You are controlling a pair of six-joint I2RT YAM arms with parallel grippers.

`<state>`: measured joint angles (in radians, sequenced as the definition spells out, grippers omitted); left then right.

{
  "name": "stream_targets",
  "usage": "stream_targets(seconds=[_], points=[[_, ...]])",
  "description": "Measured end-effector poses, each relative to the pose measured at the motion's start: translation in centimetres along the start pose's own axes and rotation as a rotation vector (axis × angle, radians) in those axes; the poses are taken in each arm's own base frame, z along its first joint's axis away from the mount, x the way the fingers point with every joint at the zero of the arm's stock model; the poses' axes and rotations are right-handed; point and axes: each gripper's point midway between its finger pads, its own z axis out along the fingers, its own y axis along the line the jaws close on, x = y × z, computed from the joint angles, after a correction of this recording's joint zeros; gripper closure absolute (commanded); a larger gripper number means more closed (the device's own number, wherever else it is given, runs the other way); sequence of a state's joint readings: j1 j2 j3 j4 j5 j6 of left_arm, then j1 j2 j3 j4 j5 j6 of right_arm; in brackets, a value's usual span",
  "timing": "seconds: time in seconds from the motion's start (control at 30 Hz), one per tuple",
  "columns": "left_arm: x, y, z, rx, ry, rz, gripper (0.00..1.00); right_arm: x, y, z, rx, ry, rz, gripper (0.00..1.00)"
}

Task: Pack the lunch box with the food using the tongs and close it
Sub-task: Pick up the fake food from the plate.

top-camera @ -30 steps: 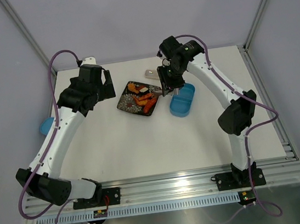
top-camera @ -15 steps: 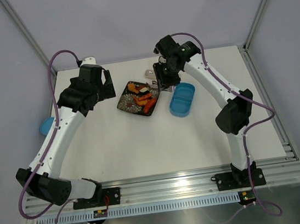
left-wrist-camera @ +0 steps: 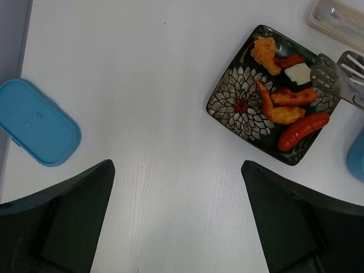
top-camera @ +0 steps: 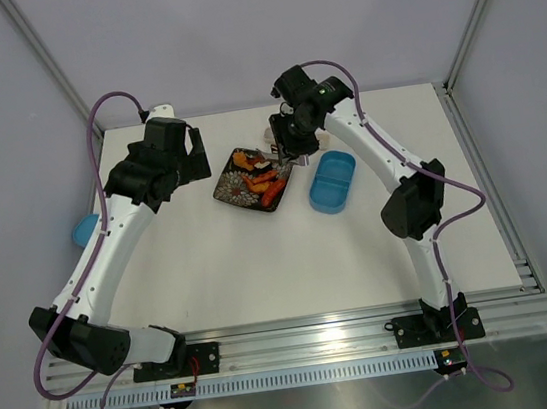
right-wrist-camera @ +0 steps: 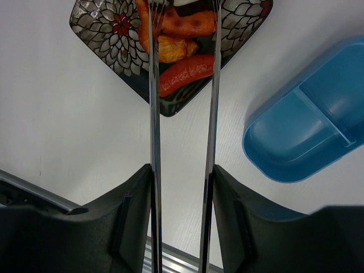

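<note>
My right gripper (right-wrist-camera: pixel 182 169) is part open on the silver tongs (right-wrist-camera: pixel 153 102), one arm against each finger. The arms stand apart, and their slotted tips (left-wrist-camera: pixel 328 74) hover over the right corner of the black plate (left-wrist-camera: pixel 236 105), beside the white block. The food (left-wrist-camera: pixel 287 99), orange and red pieces, lies on that plate (top-camera: pixel 237 191). The open light-blue lunch box (right-wrist-camera: pixel 310 122) sits right of the plate, and what I see of it holds nothing. Its lid (left-wrist-camera: pixel 35 121) lies at the far left table edge. My left gripper (left-wrist-camera: pixel 176 165) hangs open above bare table.
A long translucent case (left-wrist-camera: pixel 336 20) lies behind the plate. The metal rail (top-camera: pixel 302 347) runs along the near table edge, and frame posts (top-camera: pixel 42 53) stand at the back corners.
The right arm has swung left and back, carrying the tongs from beside the lunch box to above the plate's far corner. The tongs' arms have spread a little. The left arm has not moved.
</note>
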<state>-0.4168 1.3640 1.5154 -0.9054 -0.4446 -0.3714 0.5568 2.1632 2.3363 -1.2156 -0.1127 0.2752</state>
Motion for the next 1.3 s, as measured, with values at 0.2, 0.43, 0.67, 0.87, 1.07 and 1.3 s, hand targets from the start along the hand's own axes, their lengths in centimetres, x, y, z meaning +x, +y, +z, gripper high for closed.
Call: stream_targets(seconds=[0.2, 0.43, 0.67, 0.87, 1.07, 1.3], points=[[0.1, 0.0, 0.1, -0.002, 0.003, 0.001, 0.01, 0.5, 0.2, 1.2, 0.004, 0.026, -0.014, 0.46], [0.4, 0.0, 0.3, -0.007, 0.016, 0.008, 0.01, 0.8, 0.3, 2.1, 0.020, 0.038, -0.032, 0.46], [0.5, 0.1, 0.3, -0.010, 0.022, 0.011, 0.01, 1.0, 0.3, 2.8, 0.028, 0.049, -0.048, 0.45], [0.5, 0.1, 0.3, -0.010, 0.022, 0.012, 0.01, 1.5, 0.3, 3.8, 0.032, 0.069, -0.060, 0.45], [0.5, 0.1, 0.3, -0.010, 0.022, 0.011, 0.01, 1.8, 0.3, 4.3, 0.034, 0.081, -0.072, 0.45], [0.5, 0.1, 0.3, -0.010, 0.022, 0.011, 0.01, 1.4, 0.2, 5.1, 0.047, 0.067, -0.084, 0.49]])
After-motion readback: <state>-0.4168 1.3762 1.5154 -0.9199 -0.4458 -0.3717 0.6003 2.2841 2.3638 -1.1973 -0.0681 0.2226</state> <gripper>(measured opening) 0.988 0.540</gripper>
